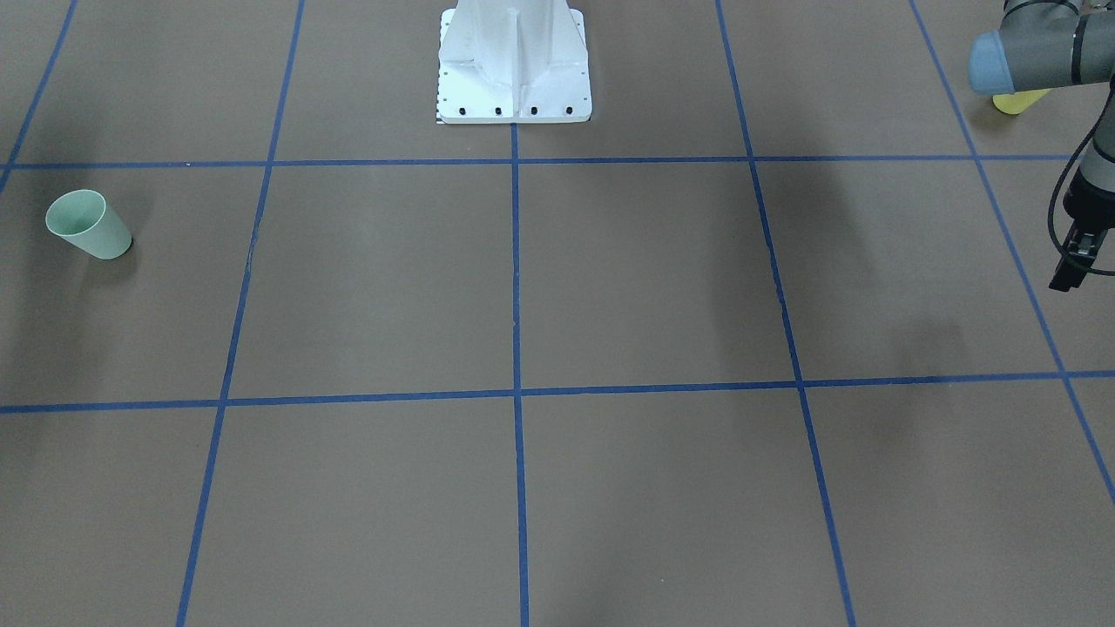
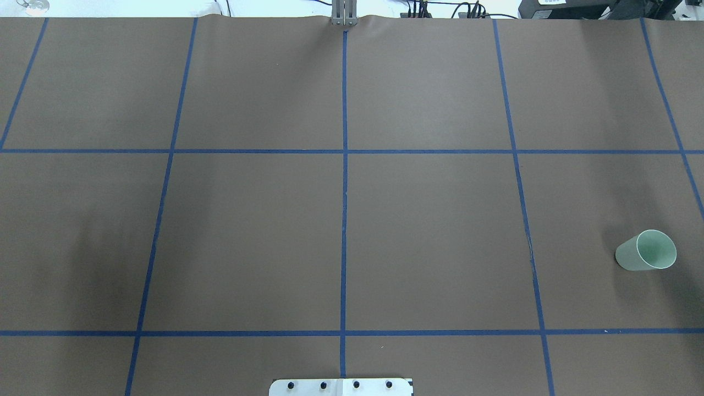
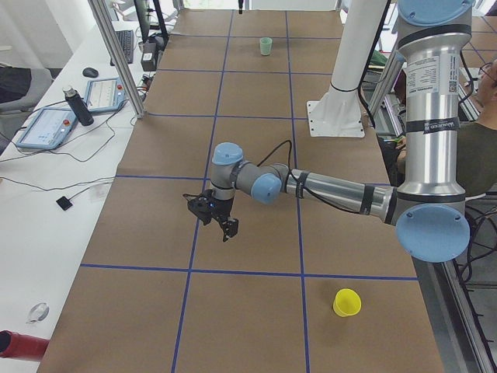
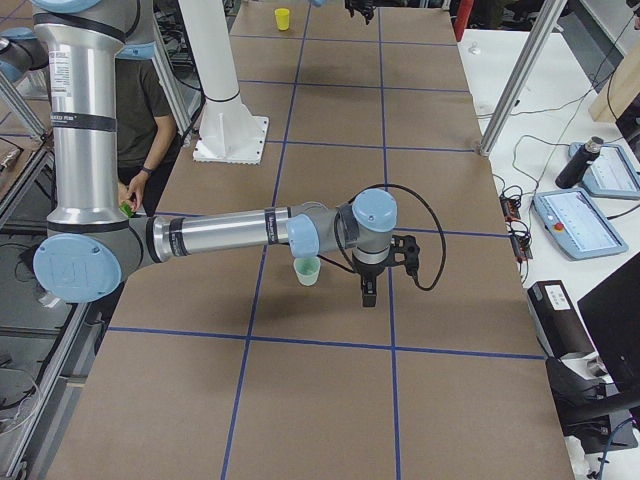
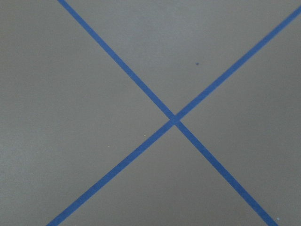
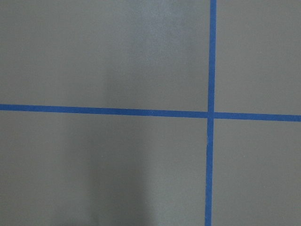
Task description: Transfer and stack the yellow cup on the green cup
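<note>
The yellow cup (image 3: pixel 346 302) stands upright near the table's left end, on the robot's side; in the front-facing view (image 1: pixel 1015 103) the left arm's elbow hides most of it. My left gripper (image 1: pixel 1067 270) hangs above a tape crossing, well apart from the cup, empty, fingers open; it also shows in the left side view (image 3: pixel 225 229). The green cup (image 2: pixel 646 251) stands upright, mouth up, at the table's right end (image 1: pixel 87 225). My right gripper (image 4: pixel 368 295) hovers just beyond the green cup (image 4: pixel 306 271), not touching; it is open.
The white robot pedestal (image 1: pixel 514 65) stands mid-table on the robot's side. Blue tape lines grid the brown table. A side desk holds tablets and a bottle (image 3: pixel 78 105). Frame posts (image 4: pixel 515 80) stand along the operators' side. A person (image 4: pixel 140 100) sits behind the robot.
</note>
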Available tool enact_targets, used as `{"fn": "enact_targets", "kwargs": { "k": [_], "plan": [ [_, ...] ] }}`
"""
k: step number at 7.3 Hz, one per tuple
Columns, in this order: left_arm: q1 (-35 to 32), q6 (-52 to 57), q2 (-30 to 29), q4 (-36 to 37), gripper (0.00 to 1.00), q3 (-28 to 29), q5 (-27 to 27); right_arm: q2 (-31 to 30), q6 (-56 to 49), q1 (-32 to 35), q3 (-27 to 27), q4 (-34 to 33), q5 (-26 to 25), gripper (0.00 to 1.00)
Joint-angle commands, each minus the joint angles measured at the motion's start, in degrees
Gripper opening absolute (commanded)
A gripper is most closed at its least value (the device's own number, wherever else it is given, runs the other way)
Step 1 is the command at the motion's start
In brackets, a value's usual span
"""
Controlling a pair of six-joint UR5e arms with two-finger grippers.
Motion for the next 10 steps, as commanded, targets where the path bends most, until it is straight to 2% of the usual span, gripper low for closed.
{"fn": "enact_targets", "kwargs": {
  "k": [1,2,4,6,8,10],
  "plan": [
    [8.6,-13.9,5.3,8.3,1.0,-2.4,8.6,0.0,0.0,-2.7,0.0,0.0,0.3,1.0],
    [11.0,-20.3,7.6,14.7,1.0,-6.7,8.6,0.0,0.0,-3.8,0.0,0.1,0.3,1.0],
    [18.7,-38.6,8.2,26.8,1.0,-7.8,8.6,-0.5,0.3,-4.6,0.4,3.0,0.6,1.0],
    [22.6,-51.7,8.4,36.0,1.0,-8.6,8.2,-1.0,1.1,-6.6,0.4,4.6,0.9,1.0],
    [27.3,-62.6,9.7,38.8,1.0,-7.9,7.9,-1.1,1.1,-7.6,0.5,4.7,0.9,1.0],
    [30.7,-69.9,12.4,38.7,1.0,-6.9,4.0,-1.1,1.1,-9.1,0.7,4.7,0.8,1.0]
  ]
}}
